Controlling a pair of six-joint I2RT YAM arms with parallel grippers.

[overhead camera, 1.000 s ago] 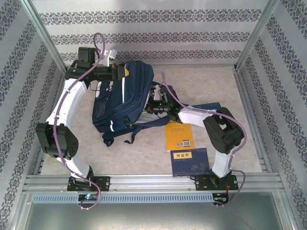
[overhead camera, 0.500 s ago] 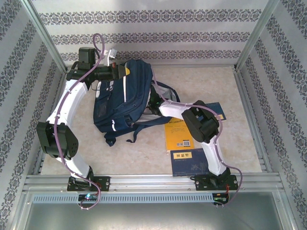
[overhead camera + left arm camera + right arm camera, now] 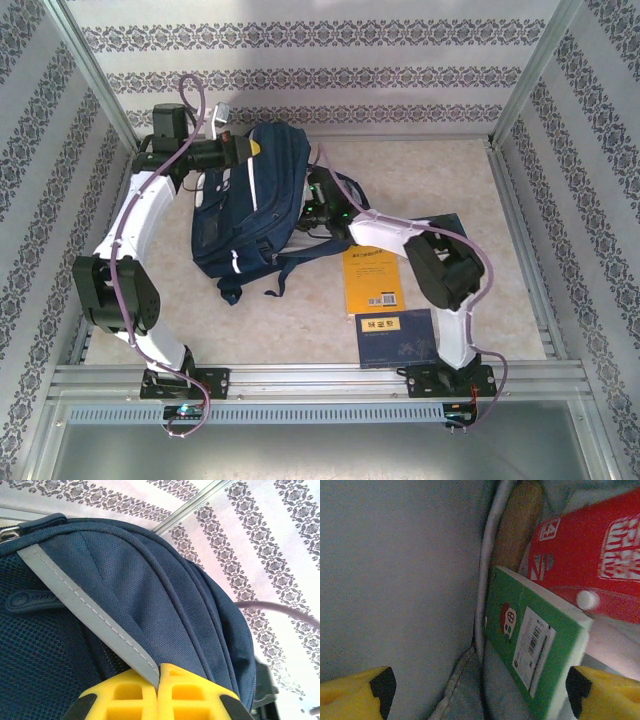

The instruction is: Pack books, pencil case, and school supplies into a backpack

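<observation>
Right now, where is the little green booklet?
In the right wrist view, the green booklet sits inside the backpack, between the tips of the open right claw, just below a red item.

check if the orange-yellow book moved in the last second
No. The orange-yellow book lies at the same spot, just beyond the navy book by the front rail.
</observation>
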